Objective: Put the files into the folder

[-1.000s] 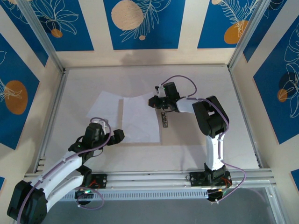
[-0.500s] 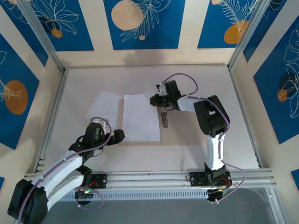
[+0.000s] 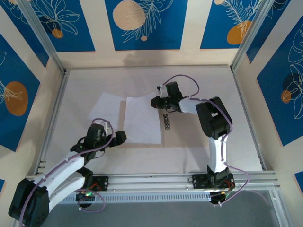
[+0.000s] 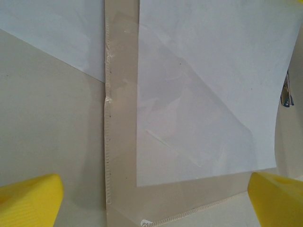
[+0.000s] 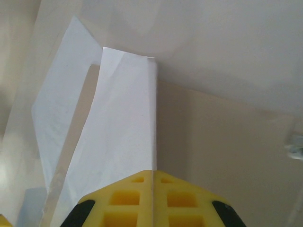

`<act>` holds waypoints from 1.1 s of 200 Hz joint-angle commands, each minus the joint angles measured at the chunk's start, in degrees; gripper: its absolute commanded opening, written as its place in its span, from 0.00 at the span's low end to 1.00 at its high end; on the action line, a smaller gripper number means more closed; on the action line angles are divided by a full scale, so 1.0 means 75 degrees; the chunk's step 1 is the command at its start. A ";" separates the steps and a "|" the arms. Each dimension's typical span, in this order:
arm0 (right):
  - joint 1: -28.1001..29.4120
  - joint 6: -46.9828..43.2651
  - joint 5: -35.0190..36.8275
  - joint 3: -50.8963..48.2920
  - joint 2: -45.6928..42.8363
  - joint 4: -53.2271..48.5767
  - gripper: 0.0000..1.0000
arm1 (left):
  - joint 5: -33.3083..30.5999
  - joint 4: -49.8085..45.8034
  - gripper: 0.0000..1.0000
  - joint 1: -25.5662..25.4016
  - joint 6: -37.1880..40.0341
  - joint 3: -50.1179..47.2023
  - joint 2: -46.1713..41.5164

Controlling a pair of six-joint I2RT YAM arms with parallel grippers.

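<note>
A white sheet point(image 3: 143, 120) lies on the tan folder point(image 4: 120, 142), whose stitched edges frame it in the left wrist view. A second white sheet point(image 3: 108, 109) lies askew to the left, partly under the first. My right gripper point(image 3: 156, 102) is shut on the first sheet's far right edge point(image 5: 128, 132), and that edge runs straight into the closed yellow fingers point(image 5: 137, 189). The small metal clip point(image 3: 166, 120) lies just right of this sheet. My left gripper point(image 3: 118, 137) hovers open over the folder's near left corner, its yellow fingertips point(image 4: 28, 198) wide apart with nothing between them.
The pale table point(image 3: 213, 142) is walled by cream panels and metal rails point(image 3: 52, 127). The right arm point(image 3: 213, 118) reaches across the table's right half. The clip also shows at the right edge of both wrist views point(image 4: 286, 94) point(image 5: 296, 146).
My right gripper has stayed almost where it was, still holding the sheet's edge. The left arm has barely moved.
</note>
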 commanded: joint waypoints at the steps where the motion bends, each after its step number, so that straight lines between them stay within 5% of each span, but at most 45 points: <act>1: 0.0113 -0.0237 -0.0252 -0.0036 -0.0282 -0.0059 0.01 | 0.0120 0.0109 1.00 0.0119 -0.0097 -0.0104 -0.0049; 165: 0.0480 -0.0361 -0.0687 -0.0011 -0.0147 -0.0054 0.01 | 0.0129 0.0086 1.00 0.0162 -0.0129 -0.0116 -0.0031; 220: 0.0365 -0.0846 0.0078 0.0212 -0.0293 -0.0689 0.01 | 0.0161 0.0089 1.00 0.0178 -0.0143 -0.0116 -0.0008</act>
